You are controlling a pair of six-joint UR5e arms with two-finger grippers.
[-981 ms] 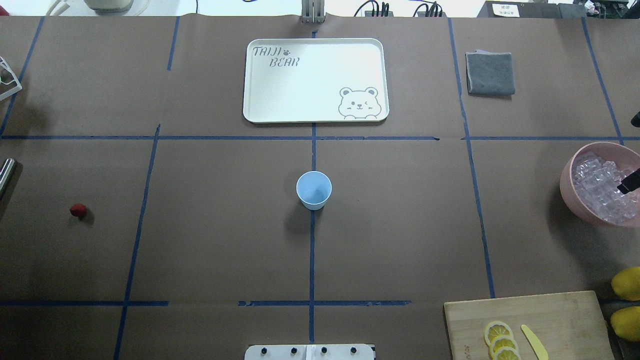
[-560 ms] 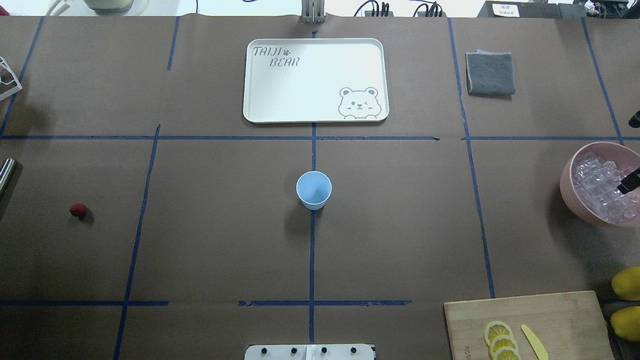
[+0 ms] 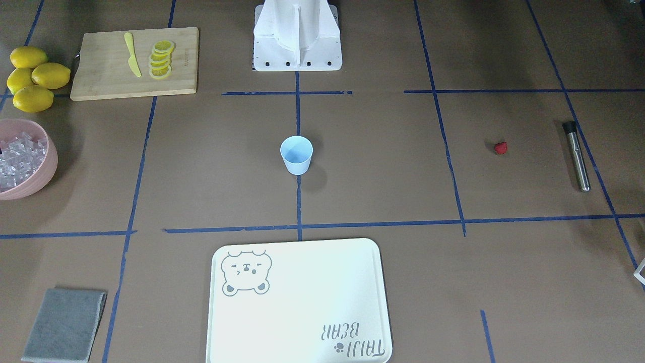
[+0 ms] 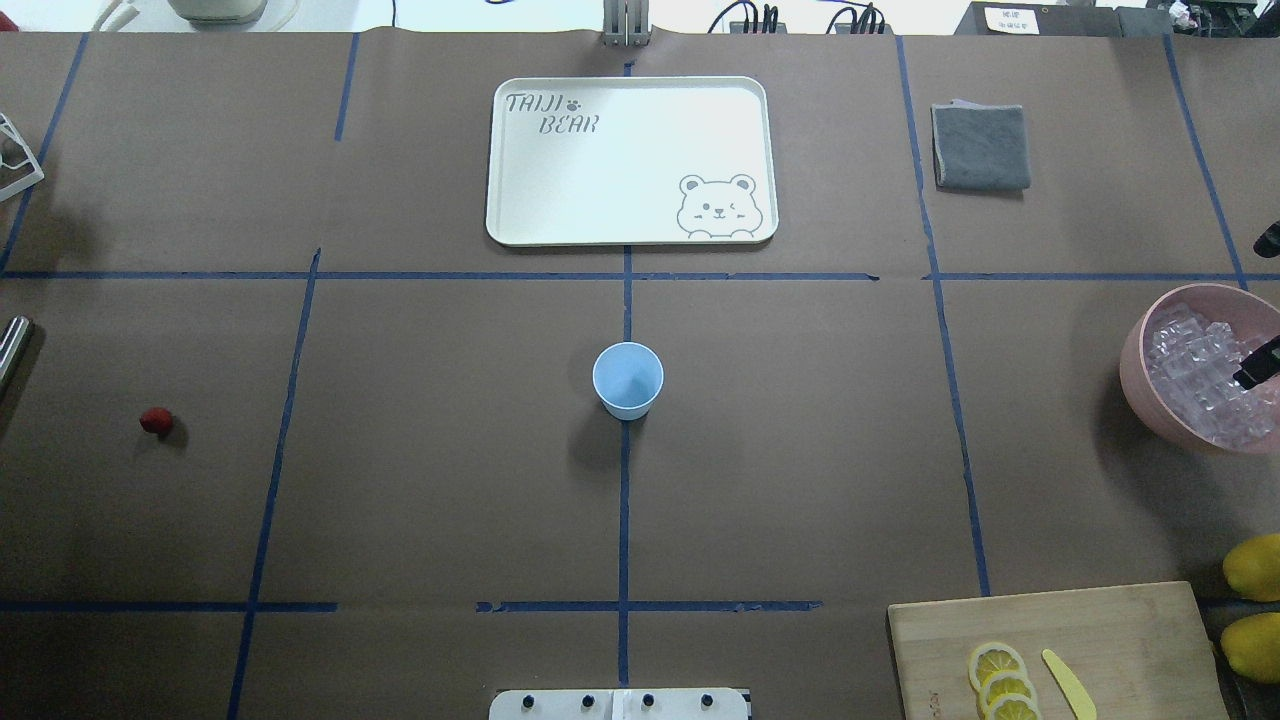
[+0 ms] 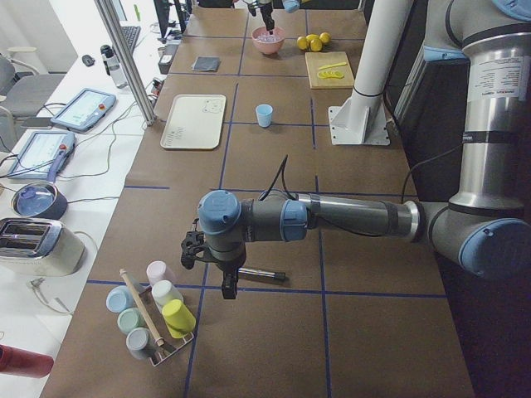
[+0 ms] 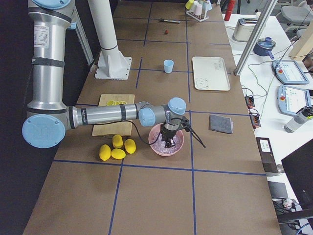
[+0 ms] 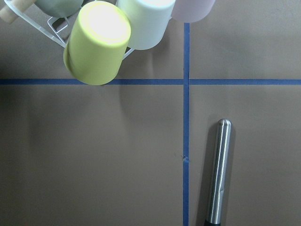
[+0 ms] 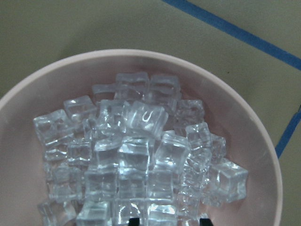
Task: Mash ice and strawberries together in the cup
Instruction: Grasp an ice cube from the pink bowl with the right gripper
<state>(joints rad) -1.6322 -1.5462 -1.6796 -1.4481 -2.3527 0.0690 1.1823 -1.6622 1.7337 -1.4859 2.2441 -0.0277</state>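
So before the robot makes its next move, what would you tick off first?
1. Cup upright and free to fill: ok.
2. Ice ready in the pink bowl: ok, a full heap.
3. Right pincer placed over the ice: ok, just above the cubes.
4. Right pincer open for a cube: ok, its tips stand apart.
5. Strawberry free to pick up: ok, nothing touches it.
6. Left pincer open or shut: cannot tell; it hangs over the metal rod.
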